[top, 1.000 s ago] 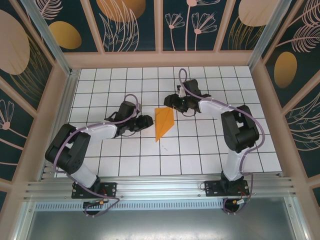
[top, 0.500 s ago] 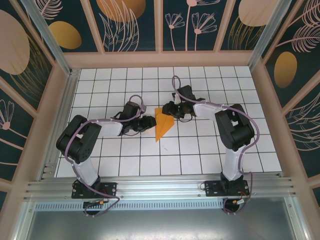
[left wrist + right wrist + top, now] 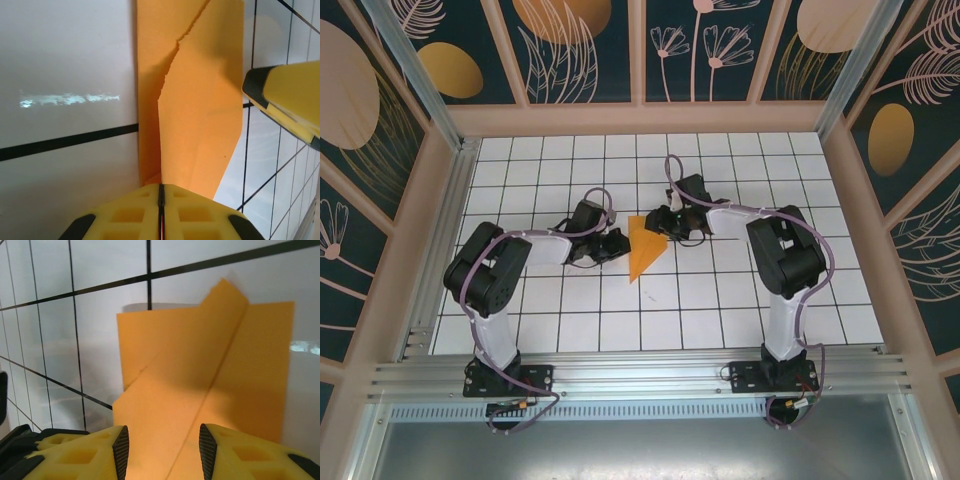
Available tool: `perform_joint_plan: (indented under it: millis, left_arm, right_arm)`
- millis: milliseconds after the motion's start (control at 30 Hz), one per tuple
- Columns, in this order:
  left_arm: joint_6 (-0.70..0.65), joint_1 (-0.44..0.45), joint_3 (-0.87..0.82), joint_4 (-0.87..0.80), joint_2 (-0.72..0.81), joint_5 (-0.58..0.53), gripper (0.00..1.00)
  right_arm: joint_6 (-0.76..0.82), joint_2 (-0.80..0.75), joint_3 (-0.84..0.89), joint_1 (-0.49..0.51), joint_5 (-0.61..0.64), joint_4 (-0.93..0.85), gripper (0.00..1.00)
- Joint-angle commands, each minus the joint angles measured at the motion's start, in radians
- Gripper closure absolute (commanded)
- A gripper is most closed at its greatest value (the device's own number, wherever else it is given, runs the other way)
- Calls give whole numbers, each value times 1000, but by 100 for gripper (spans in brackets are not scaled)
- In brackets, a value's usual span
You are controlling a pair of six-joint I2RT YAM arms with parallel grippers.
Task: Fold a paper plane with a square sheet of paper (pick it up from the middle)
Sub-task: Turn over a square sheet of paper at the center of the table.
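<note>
The square sheet of paper (image 3: 643,250) is orange and lies folded into a pointed kite shape on the tiled table, tip toward the near edge. My left gripper (image 3: 618,243) is at its left edge, shut on a raised flap of the paper (image 3: 200,115), which runs into the closed seam of my left gripper (image 3: 161,192). My right gripper (image 3: 658,222) hovers low over the wide far end. In the right wrist view my right gripper (image 3: 162,452) is open, its fingers (image 3: 121,450) straddling the creased paper (image 3: 210,365) without pinching it.
The white tiled table (image 3: 720,300) is walled by a wooden frame (image 3: 840,200) on three sides. One finger of the right gripper (image 3: 290,95) juts into the left wrist view, close beside the paper. Both arms meet at the table's middle.
My left gripper has slid right to the paper's edge and shut on it. My right gripper has come down over the wide end of the paper.
</note>
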State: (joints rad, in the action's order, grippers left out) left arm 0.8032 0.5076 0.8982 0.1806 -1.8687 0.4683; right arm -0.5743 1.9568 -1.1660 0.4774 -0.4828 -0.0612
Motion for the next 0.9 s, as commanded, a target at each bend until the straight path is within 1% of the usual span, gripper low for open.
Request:
perform_joint_plan:
  millis: [0,167,267,367,500,533,700,867]
  left_arm:
    - [-18,0,20,-84,-26,-49,92]
    - [-6,0,15,-89,-32,-63,94]
    - [6,0,-4,-54,-20,-52,91]
    - [32,-2,-36,34,0,0,91]
    - [94,-2,-82,182,37,91,100]
    - [100,-2,-89,204,43,105,100]
    - [114,-7,-108,249,67,132,100]
    - [173,-16,-146,351,92,175,100]
  right_arm:
    - [-13,15,26,-12,-11,32,55]
    - [-15,53,8,-10,-65,45,55]
    - [-24,68,1,-8,-86,55,55]
    - [-30,70,-4,-6,-87,50,55]
    - [-39,63,-3,-5,-112,61,55]
    - [-39,60,-1,-6,-114,64,55]
    - [-52,27,34,-23,-151,106,54]
    - [-93,-35,115,-57,-209,193,50]
